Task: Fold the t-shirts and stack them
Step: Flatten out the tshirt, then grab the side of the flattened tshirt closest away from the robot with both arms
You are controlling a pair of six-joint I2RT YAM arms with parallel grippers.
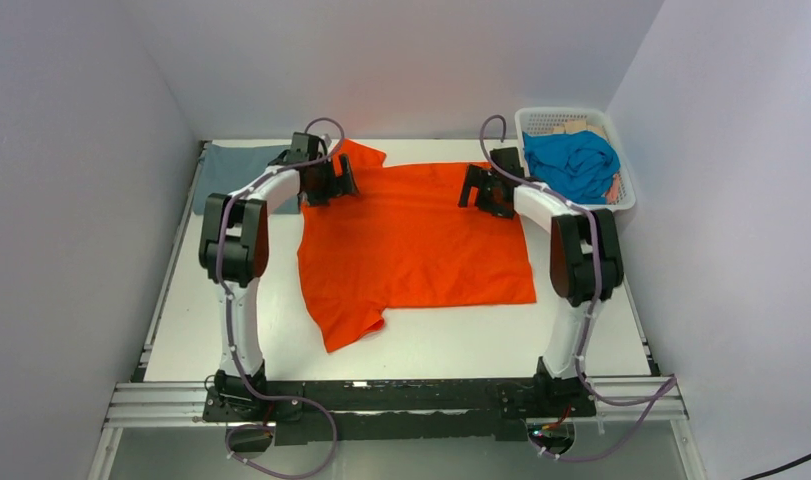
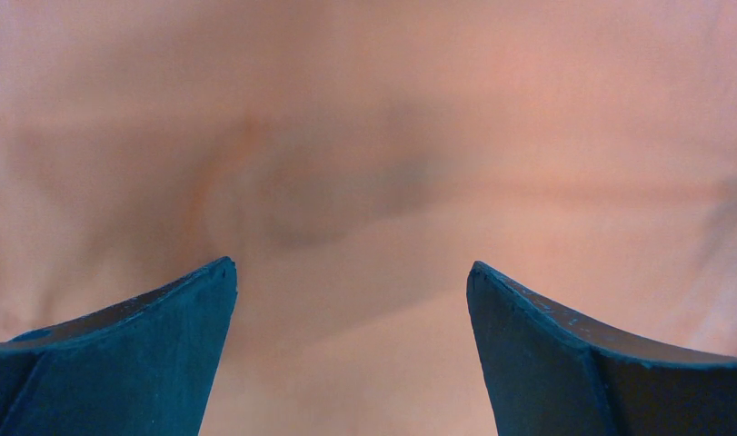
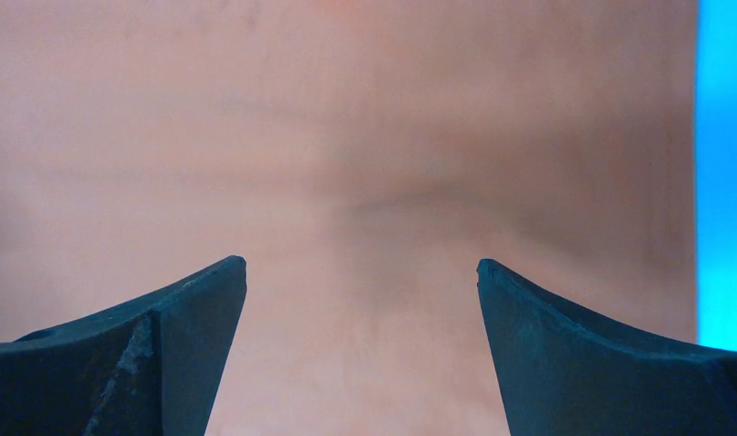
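The orange t-shirt [image 1: 416, 240] lies spread on the white table, one sleeve at the near left. My left gripper [image 1: 343, 180] is open over its far left part; orange fabric [image 2: 364, 163] fills that wrist view between the dark fingers [image 2: 146, 345]. My right gripper [image 1: 474, 188] is open over the far right edge; orange fabric [image 3: 346, 145] lies under the fingers [image 3: 164, 345]. The grey-blue t-shirt [image 1: 231, 172] lies folded at the far left. The turquoise t-shirt [image 1: 573, 162] sits crumpled in the basket.
The white lattice basket [image 1: 629, 195] stands at the far right corner, close to my right arm. White walls enclose the table on three sides. A black rail [image 1: 401, 395] runs along the near edge.
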